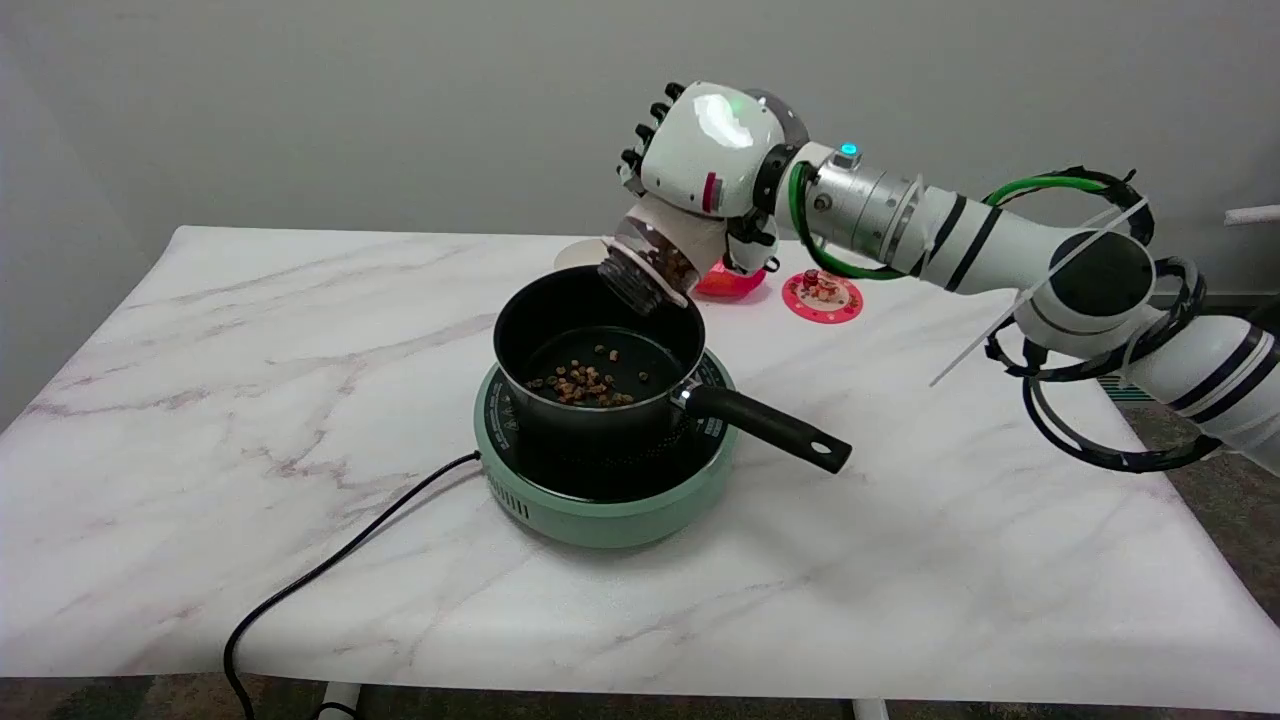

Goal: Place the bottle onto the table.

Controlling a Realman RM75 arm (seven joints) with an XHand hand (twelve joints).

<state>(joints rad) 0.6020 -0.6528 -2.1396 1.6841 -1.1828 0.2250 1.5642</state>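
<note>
My right hand (705,150) grips a clear bottle (650,262) and holds it in the air, tilted mouth-down to the left over the far rim of a black pot (520,345). Brown pellets show inside the bottle near its neck. More brown pellets (588,382) lie on the pot's bottom. The hand's fingers wrap the bottle's upper body, which hides most of it. The marble table (900,560) lies well below the bottle.
The pot stands on a green round hotplate (600,520), its black handle (770,428) pointing right and toward me. A black cable (330,570) runs off the front edge. Behind stand a red item (728,283) and a pink disc (822,296) with small pieces.
</note>
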